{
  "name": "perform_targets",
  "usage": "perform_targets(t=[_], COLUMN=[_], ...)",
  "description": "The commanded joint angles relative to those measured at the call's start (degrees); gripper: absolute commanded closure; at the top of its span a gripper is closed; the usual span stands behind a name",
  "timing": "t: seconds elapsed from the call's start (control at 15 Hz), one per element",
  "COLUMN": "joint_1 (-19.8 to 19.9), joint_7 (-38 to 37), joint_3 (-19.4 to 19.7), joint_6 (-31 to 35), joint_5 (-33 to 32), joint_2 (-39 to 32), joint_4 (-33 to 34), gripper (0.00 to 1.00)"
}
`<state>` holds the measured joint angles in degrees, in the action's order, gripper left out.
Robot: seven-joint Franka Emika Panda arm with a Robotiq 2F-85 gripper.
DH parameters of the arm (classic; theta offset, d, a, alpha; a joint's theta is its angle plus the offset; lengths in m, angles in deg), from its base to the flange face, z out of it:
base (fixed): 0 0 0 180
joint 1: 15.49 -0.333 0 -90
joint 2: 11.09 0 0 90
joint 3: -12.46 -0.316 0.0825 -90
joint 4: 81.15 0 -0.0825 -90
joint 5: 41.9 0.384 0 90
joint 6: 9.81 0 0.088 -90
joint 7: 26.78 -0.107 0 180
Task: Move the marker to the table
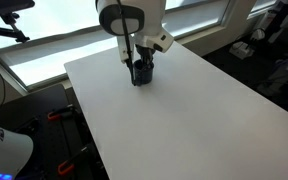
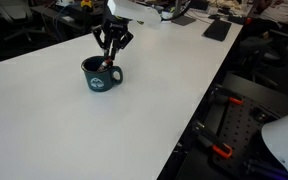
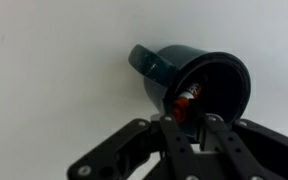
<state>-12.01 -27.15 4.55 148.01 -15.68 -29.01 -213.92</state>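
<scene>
White table [image 2: 44, 115], dark teal mug [image 2: 99, 77] with unreadable pale logo, marker [image 3: 187, 100] inside

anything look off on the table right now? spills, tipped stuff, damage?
Nothing spilled, tipped or damaged. The mug stands upright on the table. Only oddity: the marker sits inside the mug, near its rim, with the gripper pinched on it from above.

One mug [image 2: 101, 76], one marker [image 3: 188, 99], one table [image 2: 74, 135].
</scene>
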Motion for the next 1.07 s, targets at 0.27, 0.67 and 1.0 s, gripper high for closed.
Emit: perform_targets(t=[0.27,0.67,1.0], joint_1=[0.83,1.20,2.97], joint_7=[1.46,2.99,6.73], joint_3=[-0.95,-1.36,-2.55], joint_6=[-1.25,-0.76,1.67], joint_5=[1.63,1.90,5.42], joint_2=[0.90,0.26,2.30], joint_4=[-0.42,0.29,-1.03], gripper=[0.95,0.95,0.95])
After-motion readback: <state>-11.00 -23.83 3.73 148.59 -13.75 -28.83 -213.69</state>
